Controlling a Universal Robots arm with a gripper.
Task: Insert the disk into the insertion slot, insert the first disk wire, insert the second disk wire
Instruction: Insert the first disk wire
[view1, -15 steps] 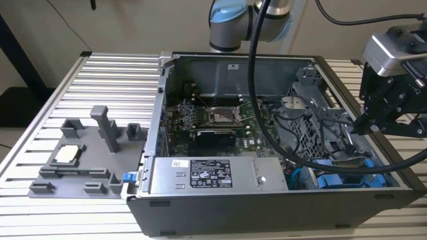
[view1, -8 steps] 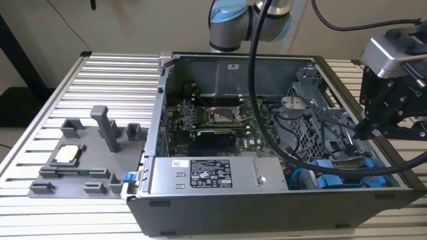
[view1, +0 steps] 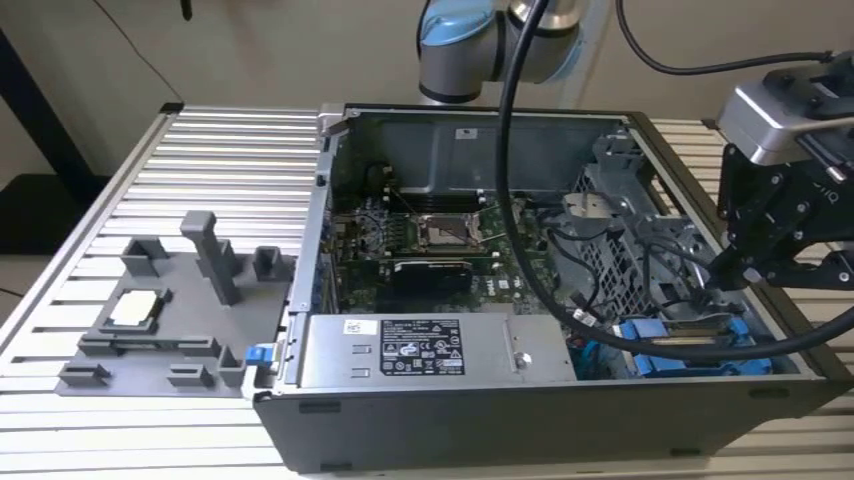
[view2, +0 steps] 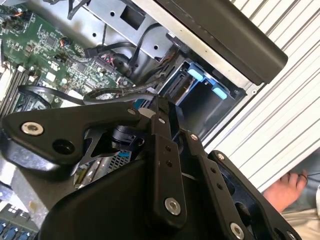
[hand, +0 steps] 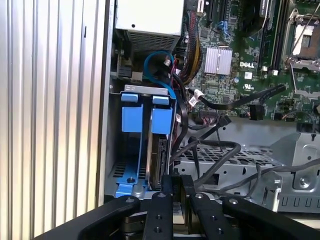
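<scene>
1. In the exterior view, your arm (view1: 470, 45) hangs its gripper (view1: 737, 272) pointing down at 3 o'clock of the computer case (view1: 534, 420).
2. The pincer is narrow, its fingers (hand: 167, 187) almost touching.
3. The disk (view1: 694, 342) sits in the slot (hand: 114, 165), at 7 o'clock from the gripper.

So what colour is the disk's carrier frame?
Bright blue; the disk's carrier frame shows best in the first wrist view.

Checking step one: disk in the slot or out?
In. The disk sits edge-on in its blue carrier within the insertion slot; whether fully seated, cannot tell.
</scene>
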